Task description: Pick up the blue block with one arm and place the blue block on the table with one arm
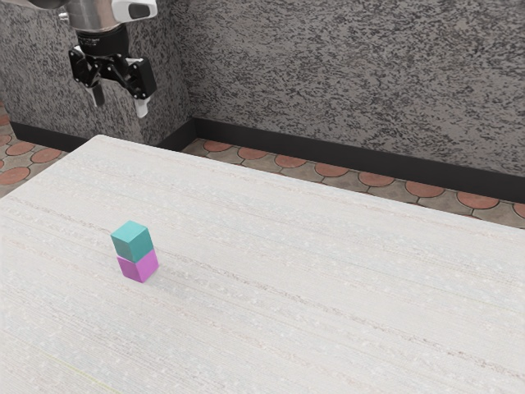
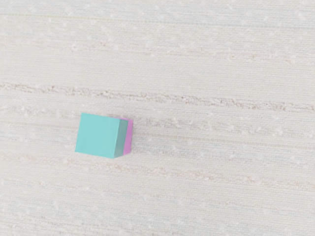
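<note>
The black gripper (image 1: 120, 107) hangs high at the exterior view's upper left, well above the table, its two fingers wide apart with nothing between them. A teal-blue block (image 1: 132, 241) rests on top of a pink-purple block (image 1: 139, 266), at the exterior view's left on the pale table (image 1: 295, 271). From above, the wrist view has the blue block (image 2: 100, 135) covering most of the purple block (image 2: 128, 137), whose side peeks out along one edge. Neither block touches the gripper.
Pale, streaked tabletop surrounds the stack on all sides. Beyond the table's far edge (image 1: 312, 184) are a tiled floor (image 1: 328, 170) and a grey mottled wall (image 1: 353, 74) with a dark baseboard.
</note>
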